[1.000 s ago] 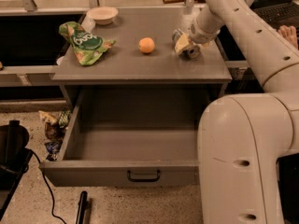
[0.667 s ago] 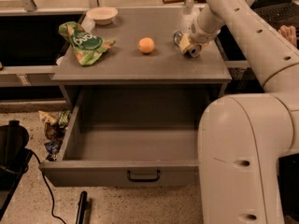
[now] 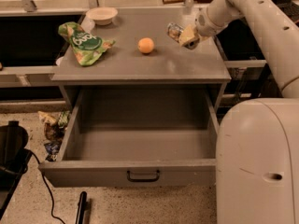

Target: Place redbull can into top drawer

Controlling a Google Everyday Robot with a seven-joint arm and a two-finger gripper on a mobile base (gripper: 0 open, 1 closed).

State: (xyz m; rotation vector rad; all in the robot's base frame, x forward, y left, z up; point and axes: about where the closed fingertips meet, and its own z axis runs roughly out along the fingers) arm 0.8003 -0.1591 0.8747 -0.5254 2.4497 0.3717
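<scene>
The redbull can [image 3: 174,31], silver and shiny, is held tilted in my gripper [image 3: 183,35] just above the right back part of the grey cabinet top [image 3: 140,66]. The gripper is shut on the can, and my white arm reaches in from the upper right. The top drawer [image 3: 93,174] is pulled wide open below the cabinet top, its grey inside bare and its dark handle [image 3: 143,176] at the front centre. The can is above the cabinet top, not over the drawer opening.
An orange ball [image 3: 145,45] sits mid-top, left of the can. A green snack bag [image 3: 84,43] and a white bowl [image 3: 102,15] lie at the back left. My white base [image 3: 257,162] stands right of the drawer. Wrappers [image 3: 53,125] and a black object [image 3: 11,153] are on the floor at the left.
The gripper has lifted slightly off the cabinet top with the can in it and shifted a little toward the ball. The drawer, ball and bag have not moved.
</scene>
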